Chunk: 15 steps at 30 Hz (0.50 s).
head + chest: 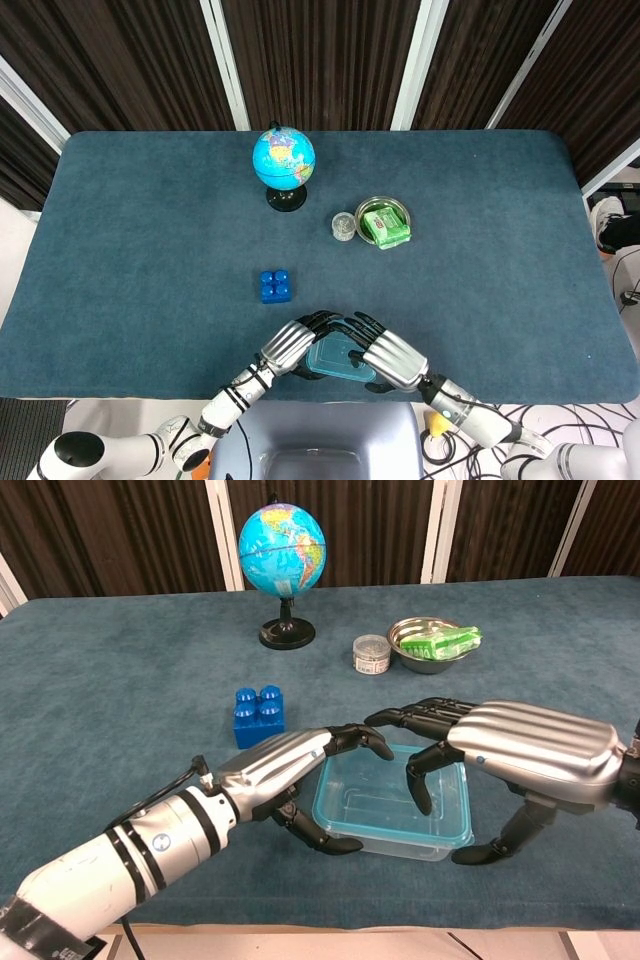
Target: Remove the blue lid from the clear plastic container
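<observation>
Grasp stage: left hand (285, 770) clasps the clear plastic container's (392, 811) left side under its blue lid (345, 819); right hand (520, 745) hovers over it, fingers curled, apart; next, hook the lid's right edge

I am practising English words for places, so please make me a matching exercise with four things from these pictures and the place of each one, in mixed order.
Things:
1. globe
2. blue toy brick
3. green packet
4. clear plastic container

Places:
A. between the left hand and the right hand
B. inside the metal bowl
C. far side of the table, on a black stand
D. alone on the cloth, between the globe and the left hand

Pairs: 1-C, 2-D, 3-B, 4-A
</observation>
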{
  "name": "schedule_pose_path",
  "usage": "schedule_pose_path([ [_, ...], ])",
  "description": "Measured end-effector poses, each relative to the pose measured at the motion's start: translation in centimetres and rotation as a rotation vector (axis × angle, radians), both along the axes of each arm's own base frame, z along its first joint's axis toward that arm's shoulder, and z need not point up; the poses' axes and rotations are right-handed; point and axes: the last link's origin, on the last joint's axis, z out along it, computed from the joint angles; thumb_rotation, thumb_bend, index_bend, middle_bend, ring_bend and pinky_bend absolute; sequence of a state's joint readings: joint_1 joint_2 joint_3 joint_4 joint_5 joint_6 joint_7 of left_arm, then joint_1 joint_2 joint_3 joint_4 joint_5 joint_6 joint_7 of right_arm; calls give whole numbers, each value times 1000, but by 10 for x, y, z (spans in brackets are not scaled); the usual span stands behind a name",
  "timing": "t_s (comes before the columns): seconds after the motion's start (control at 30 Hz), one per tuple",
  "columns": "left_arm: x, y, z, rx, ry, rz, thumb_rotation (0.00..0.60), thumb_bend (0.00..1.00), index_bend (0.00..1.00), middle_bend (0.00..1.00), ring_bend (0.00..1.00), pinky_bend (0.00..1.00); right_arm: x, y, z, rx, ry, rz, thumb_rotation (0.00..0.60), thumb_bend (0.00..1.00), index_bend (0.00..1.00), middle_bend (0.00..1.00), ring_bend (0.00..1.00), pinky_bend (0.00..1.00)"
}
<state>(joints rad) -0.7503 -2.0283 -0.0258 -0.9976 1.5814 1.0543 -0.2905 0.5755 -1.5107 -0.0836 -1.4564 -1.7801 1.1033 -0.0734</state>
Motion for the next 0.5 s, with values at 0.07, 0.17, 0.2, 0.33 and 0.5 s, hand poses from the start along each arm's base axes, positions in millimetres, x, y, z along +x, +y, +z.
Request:
schedule_pose_path([
  [0.07, 0, 0, 0, -1, 1, 0, 600, 223, 524, 447, 205, 314, 1, 0, -1, -1, -3, -3, 600, 106, 553, 0, 0, 0],
  [0.17, 0, -1, 0, 0, 2, -3, 600, 222, 525, 448, 207, 320, 2, -1, -1, -5, -5, -6, 600, 116, 563, 0, 0, 0],
  [0.2, 0, -1, 0, 0, 2, -4, 600, 221, 525, 448, 208, 322, 2, -1, -1, -6, -6, -7, 600, 116, 563, 0, 0, 0],
  [0.33, -1, -1, 0, -1, 5, -8, 600, 222, 526, 450, 210, 325, 4, -2, -3, -8, -9, -10, 600, 131, 565, 0, 0, 0],
  [0.5, -2, -1, 0, 2, 9, -9, 600, 222, 528, 451, 213, 329, 6, -3, -2, -13, -19, -15, 600, 138, 568, 0, 0, 0],
])
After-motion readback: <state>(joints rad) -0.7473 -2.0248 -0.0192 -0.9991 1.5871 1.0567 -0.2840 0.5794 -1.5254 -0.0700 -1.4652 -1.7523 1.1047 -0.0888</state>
